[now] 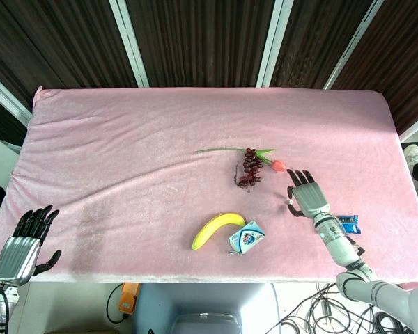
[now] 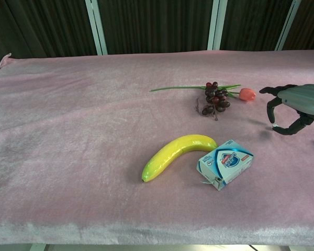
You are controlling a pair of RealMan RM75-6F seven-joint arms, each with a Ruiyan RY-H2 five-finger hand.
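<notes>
My right robot hand (image 1: 308, 194) hovers, pinching a small white thing, near the tulip (image 1: 277, 165) and grapes (image 1: 251, 167); my left robot hand (image 1: 24, 240) rests half-curled, holding nothing, at the surface (image 1: 125, 153) edge.

right hand (image 2: 295, 107) cut by chest edge | blue packet (image 1: 349, 223) half hidden by wrist

Bright, even overhead light w/ soft short shadows, sharp focus, no glare, slight wide-angle bend at edges.

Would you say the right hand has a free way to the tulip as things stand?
Probably yes. The right hand hovers, pinching a small white thing, just beside the tulip, fingers toward its bloom, with nothing in the way; the grapes lie on the far side.
</notes>
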